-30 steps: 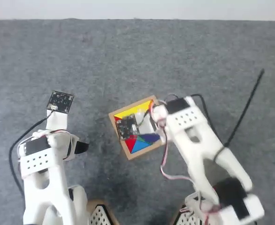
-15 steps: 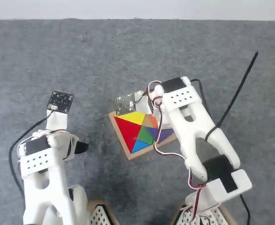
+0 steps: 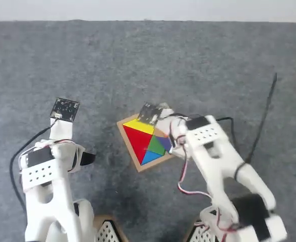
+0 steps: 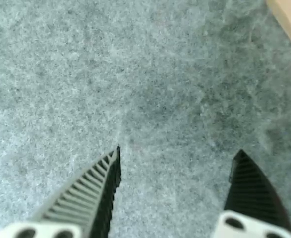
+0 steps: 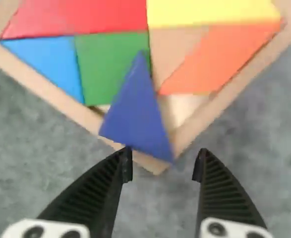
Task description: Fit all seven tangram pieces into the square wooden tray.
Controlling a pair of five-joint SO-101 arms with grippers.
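Seven coloured pieces lie within the tray's (image 5: pixel 41 82) outline, but by my reading only six sit flat. The dark-blue triangle (image 5: pixel 135 114) is tilted, one end over the green piece (image 5: pixel 113 62) and the other riding on the rim at the tray's near corner, with a bare patch of tray floor (image 5: pixel 185 111) beside it.

My right gripper (image 5: pixel 163 153) hangs just outside that corner, jaws apart and gripping nothing, the triangle's low tip between them. My left gripper (image 4: pixel 178 151) is also spread and empty, over bare grey carpet (image 4: pixel 135 74), well apart from the work.

I judge the triangle to be a thin, stiff, light slab of painted wood: nothing to crush, but smooth enough to skate away under a glancing touch. I would pinch it across two edges near the raised end, or press its overhanging edge inward so that it drops into the gap.

From the high view the puzzle looks nearly finished, since my right arm covers that corner. My right wrist view is what reveals the tilt and the open slot. My left wrist view adds a corner of the tray at its edge.
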